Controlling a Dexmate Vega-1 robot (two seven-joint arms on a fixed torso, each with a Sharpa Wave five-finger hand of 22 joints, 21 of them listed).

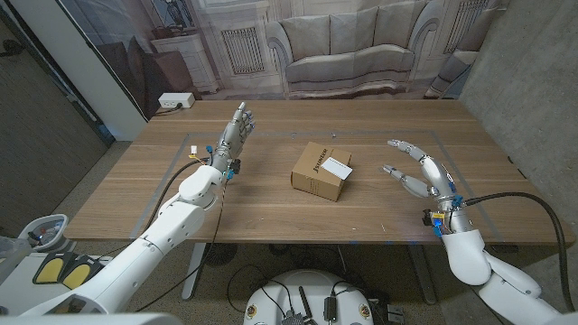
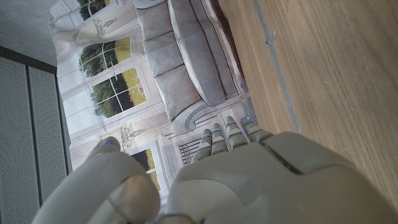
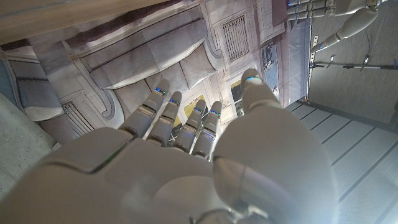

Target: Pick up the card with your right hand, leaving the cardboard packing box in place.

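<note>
Resting atop box: white card

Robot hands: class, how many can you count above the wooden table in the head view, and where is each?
2. The left robot hand is left of the cardboard box; the right robot hand is right of it.

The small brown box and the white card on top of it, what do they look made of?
Small brown box: apparently cardboard, matte tan with crisp folded edges and dark print. White card: likely paper or thin plastic; flat and pale, too small to tell its finish.
</note>
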